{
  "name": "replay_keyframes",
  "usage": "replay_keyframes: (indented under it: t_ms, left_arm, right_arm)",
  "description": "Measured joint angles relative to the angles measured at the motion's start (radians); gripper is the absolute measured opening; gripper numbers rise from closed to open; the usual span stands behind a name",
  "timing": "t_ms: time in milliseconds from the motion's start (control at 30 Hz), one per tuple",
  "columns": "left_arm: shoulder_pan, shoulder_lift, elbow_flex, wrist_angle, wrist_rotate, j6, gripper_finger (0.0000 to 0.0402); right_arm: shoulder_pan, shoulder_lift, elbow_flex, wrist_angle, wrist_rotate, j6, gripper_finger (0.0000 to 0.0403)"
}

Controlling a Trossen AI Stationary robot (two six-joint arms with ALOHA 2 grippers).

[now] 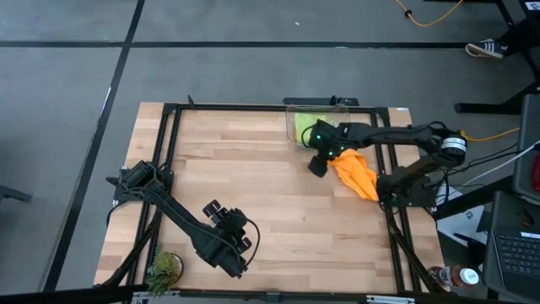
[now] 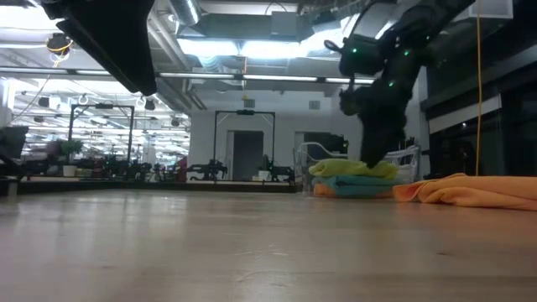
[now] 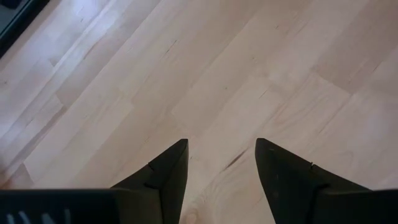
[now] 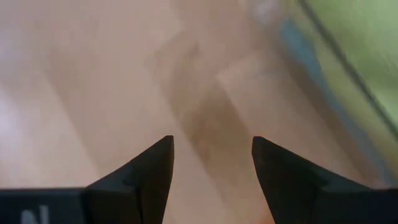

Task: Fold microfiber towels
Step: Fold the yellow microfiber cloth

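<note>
Orange towel (image 1: 358, 176) lies crumpled near the desk's right edge. The right end effector (image 1: 317, 165), fingers apart and empty, should pinch one corner; the left end effector (image 1: 226, 221) waits, fingers apart, near the front edge.

A robotics lab is showing here: beyond the wooden table (image 2: 252, 243), more black-framed workstations (image 2: 243, 147) are standing under ceiling strip lights (image 2: 277, 46), and a yellow cable (image 1: 439, 15) is trailing over grey floor.
</note>
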Motion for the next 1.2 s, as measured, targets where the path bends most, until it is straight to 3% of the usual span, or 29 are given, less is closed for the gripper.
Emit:
replay_keyframes:
  t_ms: [267, 433, 567, 733, 800, 1000, 1200]
  left_arm:
    - [0.0, 0.0, 0.0, 0.0, 0.0, 0.0, 0.0179]
    - [0.0, 0.0, 0.0, 0.0, -0.001, 0.0, 0.0179]
    - [0.0, 0.0, 0.0, 0.0, -0.001, 0.0, 0.0179]
    - [0.0, 0.0, 0.0, 0.0, -0.001, 0.0, 0.0179]
    - [0.0, 0.0, 0.0, 0.0, -0.001, 0.0, 0.0179]
    - [0.0, 0.0, 0.0, 0.001, -0.001, 0.0, 0.0179]
    - [0.0, 0.0, 0.0, 0.002, -0.002, 0.0, 0.0179]
  right_arm:
    - [-0.027, 0.135, 0.031, 0.124, 0.18, 0.006, 0.0219]
    - [-0.049, 0.171, 0.043, 0.168, 0.185, 0.025, 0.0219]
    - [-0.054, 0.162, 0.046, 0.161, 0.138, 0.024, 0.0219]
    - [-0.046, 0.089, 0.046, 0.125, -0.056, 0.005, 0.0219]
    - [-0.03, 0.037, 0.045, 0.065, -0.079, 0.008, 0.0219]
    - [0.103, -0.119, 0.046, -0.163, 0.176, 0.151, 0.022]
    - [0.227, -0.165, 0.045, -0.373, 0.345, 0.244, 0.022]
